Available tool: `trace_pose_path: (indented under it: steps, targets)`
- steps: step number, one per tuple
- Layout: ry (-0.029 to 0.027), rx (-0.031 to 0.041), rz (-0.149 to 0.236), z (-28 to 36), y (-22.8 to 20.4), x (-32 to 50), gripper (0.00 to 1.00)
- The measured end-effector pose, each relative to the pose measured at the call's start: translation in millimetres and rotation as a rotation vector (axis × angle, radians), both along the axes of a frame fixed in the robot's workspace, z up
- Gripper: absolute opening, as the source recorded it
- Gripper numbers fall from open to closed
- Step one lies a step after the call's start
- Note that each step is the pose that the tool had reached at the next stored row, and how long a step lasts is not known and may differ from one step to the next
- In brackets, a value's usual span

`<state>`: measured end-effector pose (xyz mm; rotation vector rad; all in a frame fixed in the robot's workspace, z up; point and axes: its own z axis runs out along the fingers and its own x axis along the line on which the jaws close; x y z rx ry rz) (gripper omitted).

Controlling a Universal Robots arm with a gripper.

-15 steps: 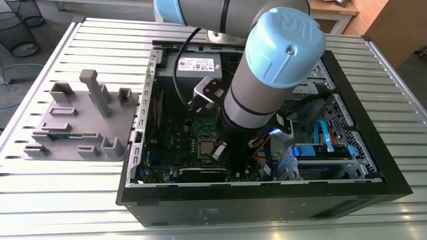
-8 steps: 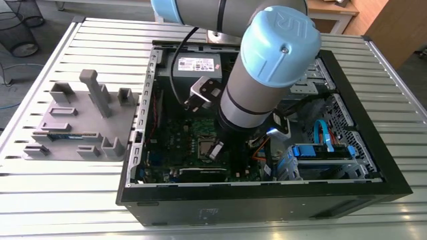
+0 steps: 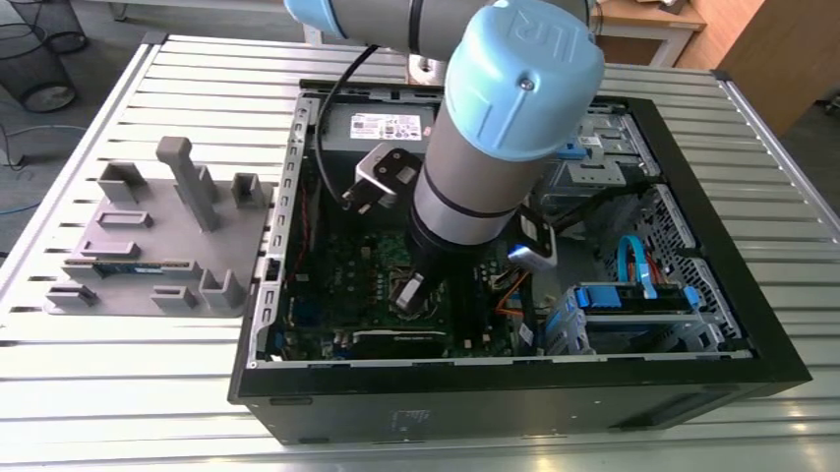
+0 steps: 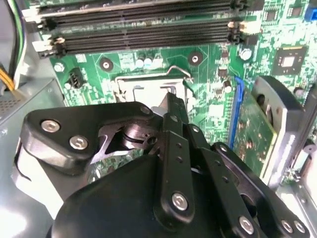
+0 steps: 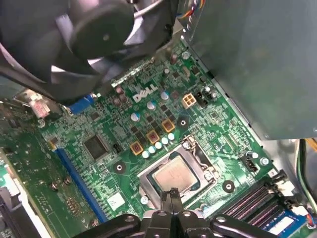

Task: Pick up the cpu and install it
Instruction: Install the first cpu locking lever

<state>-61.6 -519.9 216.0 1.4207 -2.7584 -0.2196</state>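
Pincer (image 5: 172, 194) is clenched, tips pressed together with nothing between them that I can see, parked right at one edge of the cpu (image 5: 173, 176). Can't tell if it's touching or just above. The cpu is lying flat inside the socket (image 5: 143, 181) on the green board (image 5: 218, 119), silver top up, and it looks level to me. Handling-wise I'd guess it's light and totally stiff, but that metal lid looks slick, and the underside and socket contacts are the fragile bit. So any hold belongs on two opposite side edges, not top to bottom. Room is tight-ish: the socket lever (image 4: 178, 68) sits just beside the frame, a row of little capacitors (image 5: 158, 145) is near one side, memory slots (image 4: 148, 25) are near another, and the fan (image 5: 99, 34) is well apart. In the exterior view the arm (image 3: 499, 118) drops into the open case (image 3: 525, 393), so straight up looks like the free direction. The grey tray (image 3: 145, 236) sits outside, on the exterior view's left.
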Motion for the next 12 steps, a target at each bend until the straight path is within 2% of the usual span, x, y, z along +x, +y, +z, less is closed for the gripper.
trace_pose_path:
  steps: [3,6,9,12]
  targets:
    - [-0.0034,-0.0001,0.000,10.3,0.4,-0.2,0.11]
    - [-0.0094,0.0002,0.000,11.1,3.2,-3.0,0.11]
    - [-0.0118,0.0001,0.000,11.2,6.4,-6.9,0.11]
    - [-0.0121,0.0000,0.000,11.2,6.7,-7.0,0.11]
